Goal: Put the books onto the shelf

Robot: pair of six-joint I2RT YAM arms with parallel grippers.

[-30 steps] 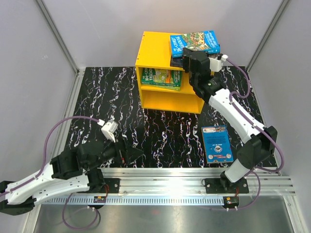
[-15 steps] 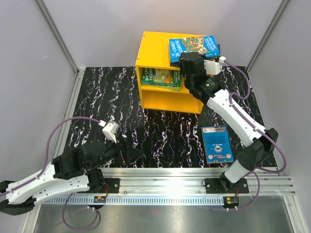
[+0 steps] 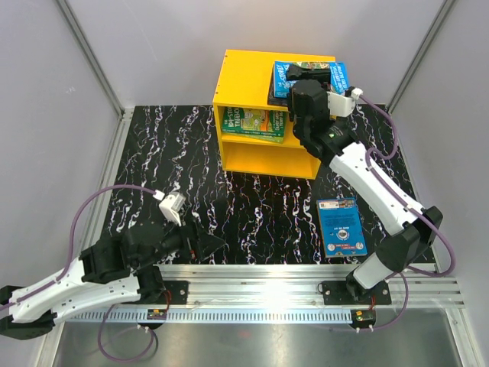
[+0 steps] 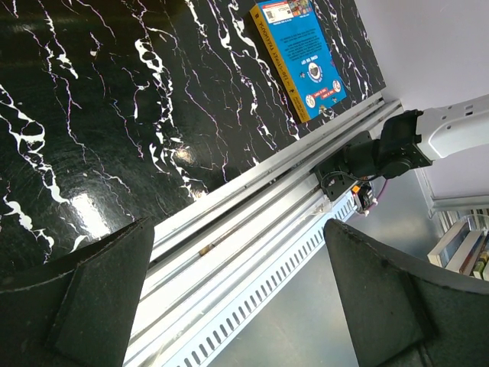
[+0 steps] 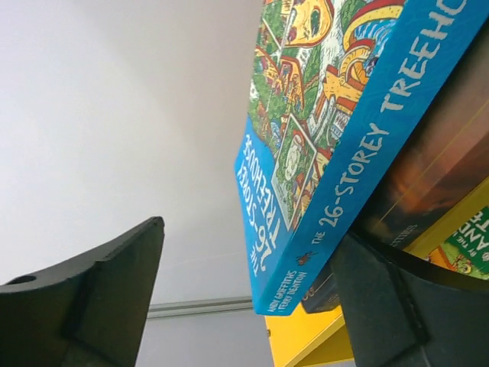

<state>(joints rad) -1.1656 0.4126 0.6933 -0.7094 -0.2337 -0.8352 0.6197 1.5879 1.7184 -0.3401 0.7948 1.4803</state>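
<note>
The yellow shelf [image 3: 244, 76] is standing at the far middle of the black marbled bench [image 3: 176, 153]. On the right part of its flat top a bright blue book [image 5: 306, 153] is lying face up on a dark book [image 5: 435, 176], and its far end is sticking out past the dark one. Green books [image 3: 256, 122] are lying flat in the upper compartment, spines towards the near side. A second blue book [image 3: 341, 225] is lying flat on the bench, well apart from the shelf, near the right arm's base.

The right arm is reaching far across the bench, and the right claw [image 5: 250, 229] is hanging at the near right edge of the shelf top, right at the stacked pair. Its jaws are standing wide. The left finger [image 5: 92, 298] is sitting clear of the blue book with only the pale wall behind it. The right finger [image 5: 405, 306] is sitting just below the spines of the two books, and I cannot tell whether it is touching them. Nothing is being pinched between the two.

The left arm is lying low at the near left of the bench. The left claw [image 4: 237, 229] is gaping wide and gripping nothing, pointing right along the near metal rail [image 4: 252, 222] towards the blue book on the bench.
</note>
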